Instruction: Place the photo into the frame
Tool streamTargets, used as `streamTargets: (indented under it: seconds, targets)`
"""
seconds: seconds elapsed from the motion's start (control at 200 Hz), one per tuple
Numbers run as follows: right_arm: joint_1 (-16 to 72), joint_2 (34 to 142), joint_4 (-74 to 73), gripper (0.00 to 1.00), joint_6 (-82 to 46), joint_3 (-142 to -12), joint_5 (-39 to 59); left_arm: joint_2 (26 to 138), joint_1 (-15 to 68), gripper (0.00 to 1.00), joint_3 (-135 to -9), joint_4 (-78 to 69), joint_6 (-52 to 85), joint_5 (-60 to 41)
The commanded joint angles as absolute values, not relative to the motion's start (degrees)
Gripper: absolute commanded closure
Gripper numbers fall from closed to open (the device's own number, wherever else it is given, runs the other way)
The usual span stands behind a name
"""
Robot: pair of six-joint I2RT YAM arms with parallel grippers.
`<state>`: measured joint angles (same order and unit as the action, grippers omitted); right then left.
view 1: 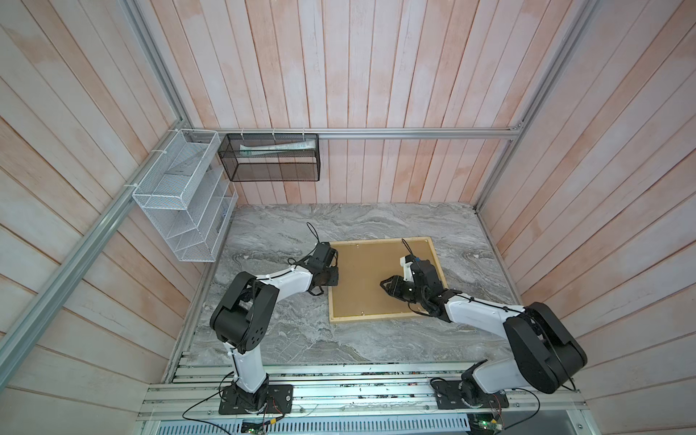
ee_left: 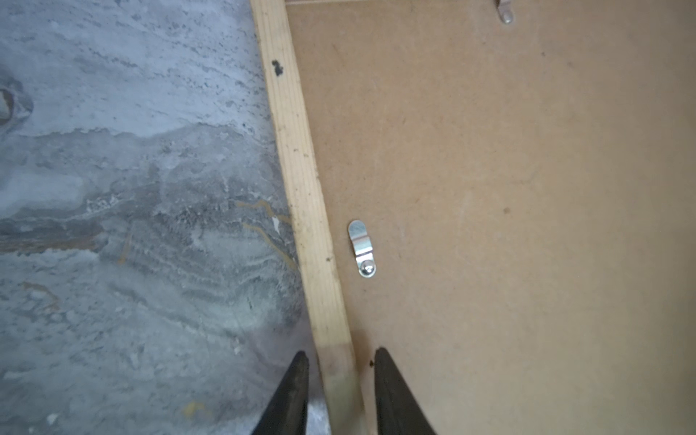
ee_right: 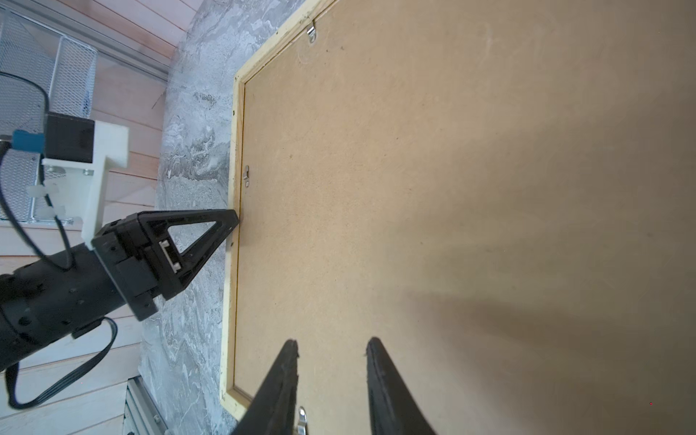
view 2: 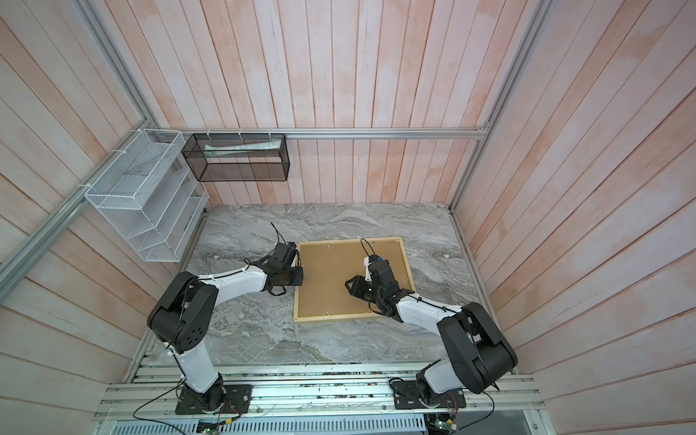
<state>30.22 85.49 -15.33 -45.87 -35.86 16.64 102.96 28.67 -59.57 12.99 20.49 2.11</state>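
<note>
the frame (view 1: 376, 317) lies face down on the marble worktop (view 1: 286, 339), with the brown fibreboard backing panel (view 1: 369, 278) seated inside its pale wood rails. back-up is the sensible way to load it, since the pane stays below and the back is reachable. the photo shows in no view. if it is already in, the panel hides it, and i cannot tell.

the left claw (ee_left: 341, 354) is spread, its tips astride the left rail, one over the worktop and one over the panel, neither clearly gripping. that reads as steadying or nudging the frame. beside it a metal turn clip (ee_left: 362, 248) lies along the rail rather than across it, so it looks unlocked.

the right claw (ee_right: 331, 342) is also spread and empty, poised low over the panel, probably to press it flat or reach a clip.

no brand or label is readable on frame or panel. a printed sheet in the black mesh basket (view 1: 269, 158) on the wall is too small to read.
</note>
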Motion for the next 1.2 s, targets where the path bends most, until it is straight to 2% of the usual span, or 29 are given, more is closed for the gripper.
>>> streamTargets:
  seconds: [0.0, 0.305, 0.62, 0.8, 0.96, 1.195]
  targets:
    - [31.1, 88.9, -14.7, 0.67, -43.1, -40.1, 20.1, 99.7, 28.8, 0.68, -56.9, 14.6, 21.5, 0.5]
    - [34.8, 101.5, -10.4, 0.68, -39.3, -53.4, 21.2, 93.9, 29.3, 0.67, -47.4, 9.2, 26.9, -4.6]
    - [37.0, 115.1, -1.7, 0.68, -32.2, -70.7, 25.2, 94.2, 30.7, 0.67, -45.4, 7.8, 29.8, -5.1]
    - [38.1, 120.6, 0.1, 0.69, -31.6, -77.1, 26.5, 96.3, 30.8, 0.72, -46.3, 9.9, 30.9, -2.5]
    - [38.1, 124.8, 0.8, 0.69, -32.0, -81.4, 26.6, 98.3, 30.8, 0.81, -46.9, 11.6, 31.1, -1.4]
    - [38.1, 129.3, 2.3, 0.69, -31.8, -85.9, 27.2, 98.9, 30.8, 0.84, -46.8, 11.3, 30.5, -2.3]
